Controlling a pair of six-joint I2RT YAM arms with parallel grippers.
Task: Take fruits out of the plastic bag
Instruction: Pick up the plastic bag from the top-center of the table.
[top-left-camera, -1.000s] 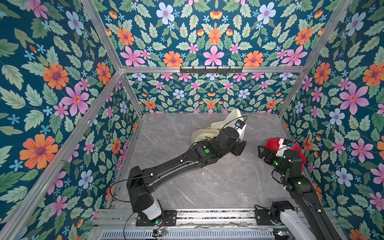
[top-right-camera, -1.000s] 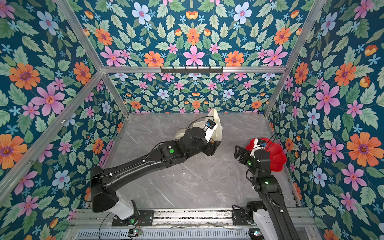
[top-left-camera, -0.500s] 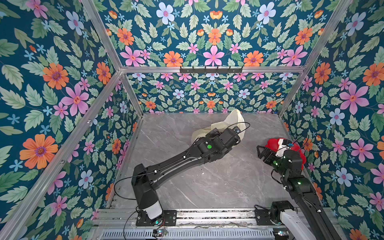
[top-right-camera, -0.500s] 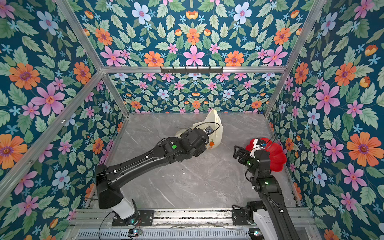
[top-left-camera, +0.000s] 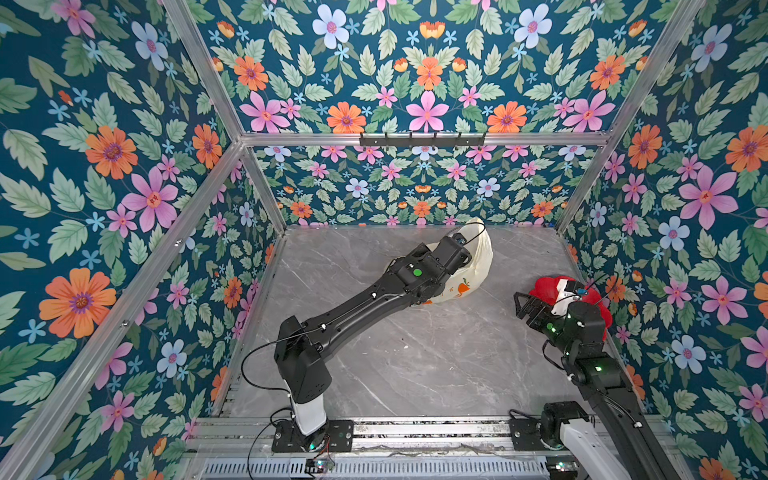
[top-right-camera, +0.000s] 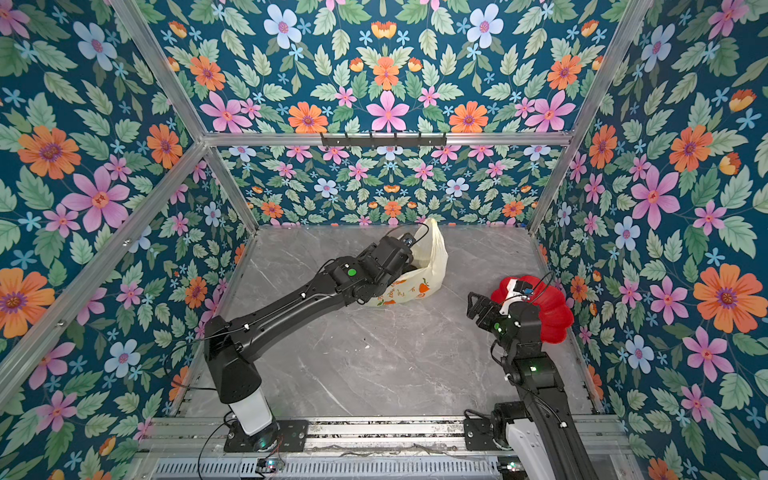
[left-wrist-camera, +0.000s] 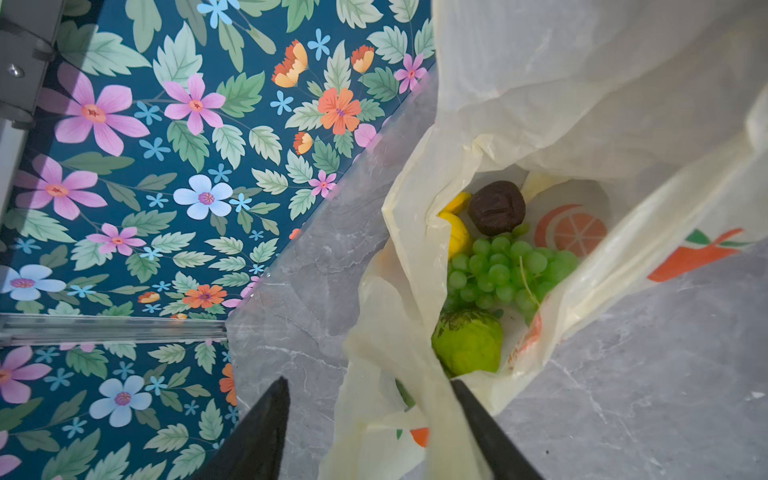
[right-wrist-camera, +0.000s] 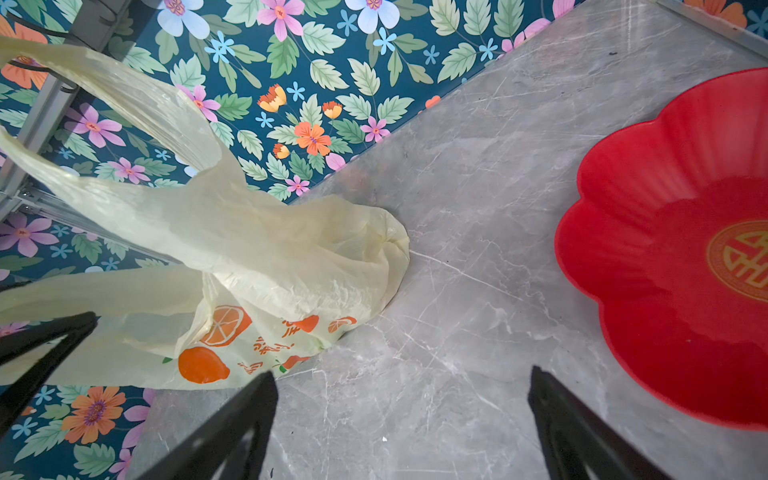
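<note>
Nearest, on the robot's right side, the right end effector (top-left-camera: 524, 306) hangs well above the grey marble worktop (top-left-camera: 415, 357) with its fingers spread wide and nothing between them. Just beside it, against the right wall, lies a red flower-shaped dish (right-wrist-camera: 665, 199) with a gold emblem at its centre; the dish holds no fruit.

Farther in, the left arm (top-left-camera: 361, 303) stretches diagonally across the worktop to the plastic bag (top-left-camera: 484, 257), which sits toward the back, well apart from the dish and visible in both top views. Orange fruit prints show on its lower side, and one loop handle (right-wrist-camera: 124, 95) rises upward.

At the bag's mouth, the left end effector (left-wrist-camera: 370, 381) is about half open. Bunched film from the bag's rim lies between its fingers. One finger (left-wrist-camera: 478, 419) touches that film, while bare worktop shows between the film and the opposite finger.

Deeper inside the bag lie the fruits: a bumpy bright green fruit (left-wrist-camera: 467, 343) closest to the fingers, then a green grape bunch (left-wrist-camera: 507, 270), a yellow fruit (left-wrist-camera: 456, 239) half hidden by the rim, and a dark avocado (left-wrist-camera: 496, 205) farthest in. All rest in the bag.

Beyond stands the floral back wall (top-left-camera: 415, 187).
</note>
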